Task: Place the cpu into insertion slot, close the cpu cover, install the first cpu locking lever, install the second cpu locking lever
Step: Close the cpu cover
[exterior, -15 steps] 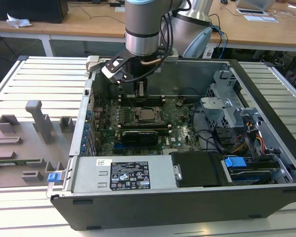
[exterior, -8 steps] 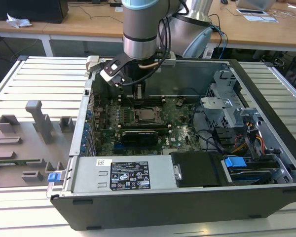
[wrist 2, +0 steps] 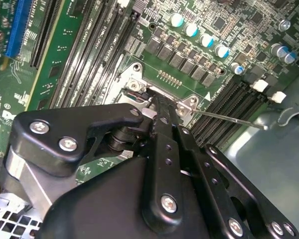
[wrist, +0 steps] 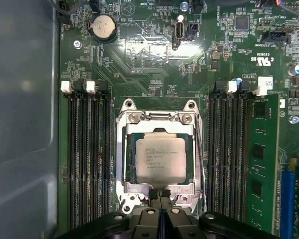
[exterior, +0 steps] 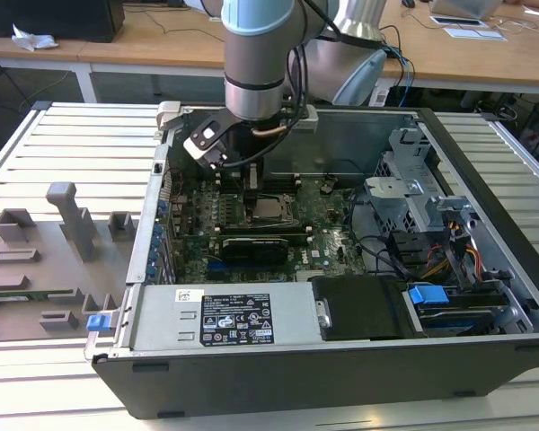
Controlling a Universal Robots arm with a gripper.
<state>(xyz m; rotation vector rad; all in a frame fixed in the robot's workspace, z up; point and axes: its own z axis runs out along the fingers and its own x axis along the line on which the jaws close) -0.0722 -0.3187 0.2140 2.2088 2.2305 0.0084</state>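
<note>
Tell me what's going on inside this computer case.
A robot arm is reaching down over the motherboard in an open computer case. The cpu sits in the insertion slot, and the cpu cover lies down around it, the chip showing through its window. The hand is shut, its tips at the cover's edge. In the second wrist view a thin metal lever juts out sideways from the socket.

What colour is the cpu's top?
The cpu top is dull silver-grey with faint dark print; it shows best in the first wrist view.
</note>
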